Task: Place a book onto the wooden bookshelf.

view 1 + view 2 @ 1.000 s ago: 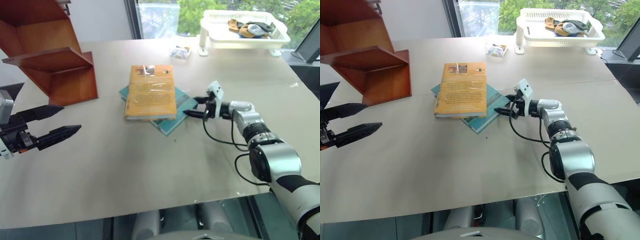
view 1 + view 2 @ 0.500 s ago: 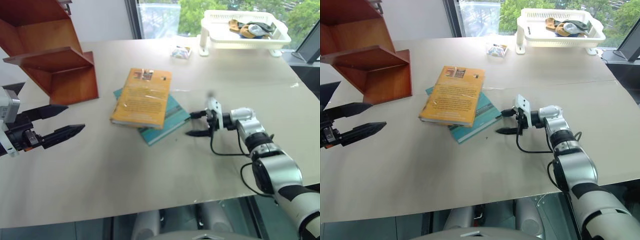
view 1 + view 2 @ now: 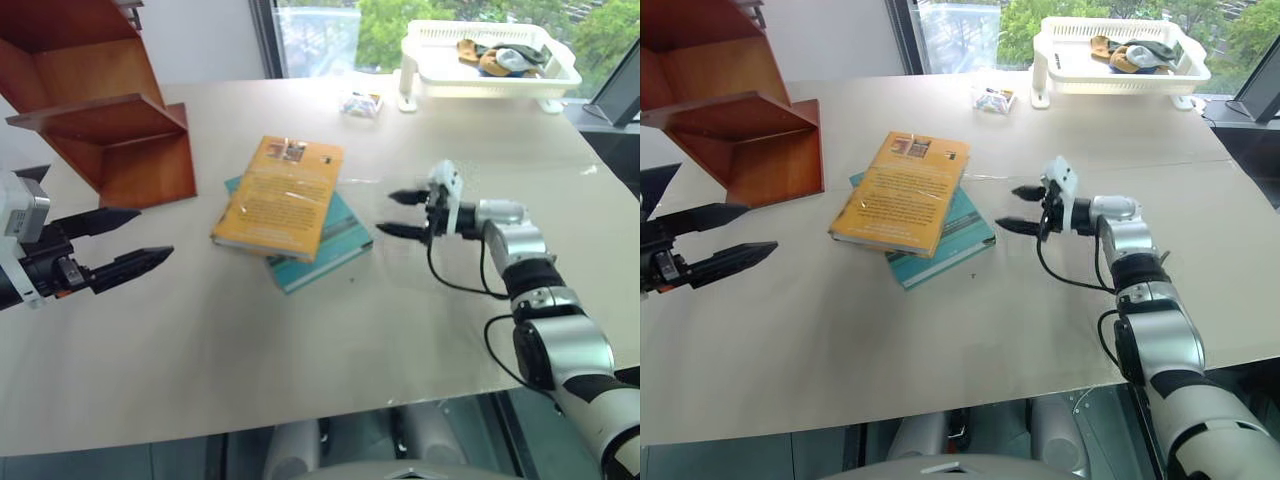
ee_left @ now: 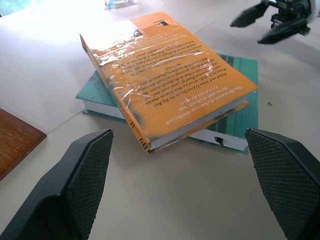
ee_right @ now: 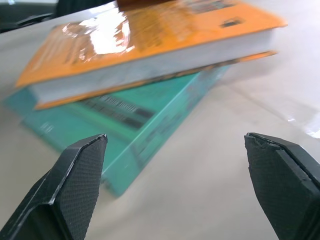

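The orange-yellow book [image 3: 283, 196] lies flat and askew on a teal-green book [image 3: 322, 245] in the middle of the table. My right gripper [image 3: 402, 213] hovers open just to the right of the two books, fingers pointing at them, nothing held. Its wrist view faces the page edges of the orange book [image 5: 150, 45]. My left gripper [image 3: 135, 242] stands open near the table's left edge, apart from the books, pointing toward them. The left wrist view looks at the book [image 4: 170, 70] from its spine corner. The wooden bookshelf [image 3: 105, 110] stands at the far left.
A white plastic basket rack [image 3: 490, 60] with small items stands at the back right. A small wrapped packet [image 3: 360, 103] lies behind the books. A dark monitor corner [image 3: 620, 95] sits at the right edge. Bare tabletop [image 3: 300, 350] spreads in front of the books.
The two books have slid and turned toward the left since a second ago. My right gripper drew back from their right edge, dipped, then rose. The left gripper kept still.
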Tool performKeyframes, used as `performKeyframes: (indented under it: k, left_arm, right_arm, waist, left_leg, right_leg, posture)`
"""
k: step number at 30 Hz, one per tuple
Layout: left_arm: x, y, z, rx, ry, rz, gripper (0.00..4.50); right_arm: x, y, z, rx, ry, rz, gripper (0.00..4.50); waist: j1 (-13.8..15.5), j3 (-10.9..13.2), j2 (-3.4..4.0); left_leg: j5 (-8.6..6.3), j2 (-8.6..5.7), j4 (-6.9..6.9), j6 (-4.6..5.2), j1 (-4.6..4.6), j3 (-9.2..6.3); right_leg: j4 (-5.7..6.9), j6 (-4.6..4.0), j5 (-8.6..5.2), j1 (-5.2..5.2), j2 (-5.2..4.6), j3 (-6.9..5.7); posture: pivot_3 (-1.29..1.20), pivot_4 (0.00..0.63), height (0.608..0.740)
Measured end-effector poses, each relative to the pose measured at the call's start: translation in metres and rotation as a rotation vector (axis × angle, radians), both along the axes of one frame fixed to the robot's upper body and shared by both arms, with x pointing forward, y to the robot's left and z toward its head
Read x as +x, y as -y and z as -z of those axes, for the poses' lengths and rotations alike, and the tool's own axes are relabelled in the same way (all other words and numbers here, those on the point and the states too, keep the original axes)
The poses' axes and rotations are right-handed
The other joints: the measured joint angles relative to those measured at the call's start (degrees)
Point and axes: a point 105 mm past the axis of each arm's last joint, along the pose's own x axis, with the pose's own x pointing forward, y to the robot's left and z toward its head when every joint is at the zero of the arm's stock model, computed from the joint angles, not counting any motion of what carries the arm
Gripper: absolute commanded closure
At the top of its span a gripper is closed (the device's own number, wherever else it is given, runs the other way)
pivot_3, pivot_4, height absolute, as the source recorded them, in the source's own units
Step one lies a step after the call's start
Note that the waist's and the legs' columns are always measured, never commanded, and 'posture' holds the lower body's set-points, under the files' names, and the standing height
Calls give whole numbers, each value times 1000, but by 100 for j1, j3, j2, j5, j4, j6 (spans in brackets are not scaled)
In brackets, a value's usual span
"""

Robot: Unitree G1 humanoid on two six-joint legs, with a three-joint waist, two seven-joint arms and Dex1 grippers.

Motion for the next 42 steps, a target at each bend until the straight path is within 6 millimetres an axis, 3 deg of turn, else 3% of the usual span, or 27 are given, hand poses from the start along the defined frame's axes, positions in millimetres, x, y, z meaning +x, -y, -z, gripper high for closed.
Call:
performKeyframes:
  k: [10, 15, 19, 28, 38, 42]
  left_arm:
    - [1, 2, 2, 4, -5, 13, 61]
    - [1, 1, 3, 10, -5, 12, 61]
    - [2, 2, 4, 18, -11, 11, 61]
    - [3, 0, 7, 22, -19, 3, 61]
    - [2, -1, 11, 31, -37, -3, 61]
    - [1, -1, 12, 33, -41, -3, 61]
  right_arm:
    - [-10, -51, 5, -18, -112, -46, 0]
    - [-9, -58, 22, -123, -144, -3, 0]
    - [-9, -63, 20, -193, -101, -22, 0]
    - [-37, -56, 23, -311, -42, -304, 0]
    - [-53, -40, 23, -406, 67, -481, 0]
    - [-59, -23, 44, -507, 43, -513, 0]
  waist:
    - [14, 1, 1]
    - [15, 1, 1]
    - [1, -2, -2]
    - [3, -3, -4]
    - [44, -5, -6]
    - [71, -2, -8]
  left_leg:
    - [0, -1, 0, 1, -6, 1]
    - [-1, -2, -1, 1, -7, 2]
    - [-1, -1, -1, 1, -2, 2]
    - [-1, -1, -3, 2, -3, 2]
    - [-2, -1, -2, 4, -2, 2]
    - [-1, -3, -1, 3, -4, 4]
  right_leg:
    - [2, 0, 0, -8, -2, 2]
    - [1, 0, 0, -10, -3, 2]
    - [4, -1, 1, -8, -2, 2]
    - [0, -1, 1, -8, 1, 2]
    - [-1, -1, 1, -7, 0, 0]
    - [0, -1, 0, -8, -3, 1]
  posture:
    - [0, 150, 740]
    - [0, 150, 740]
    - [0, 150, 740]
    - [0, 150, 740]
    - [0, 150, 740]
    - [0, 150, 740]
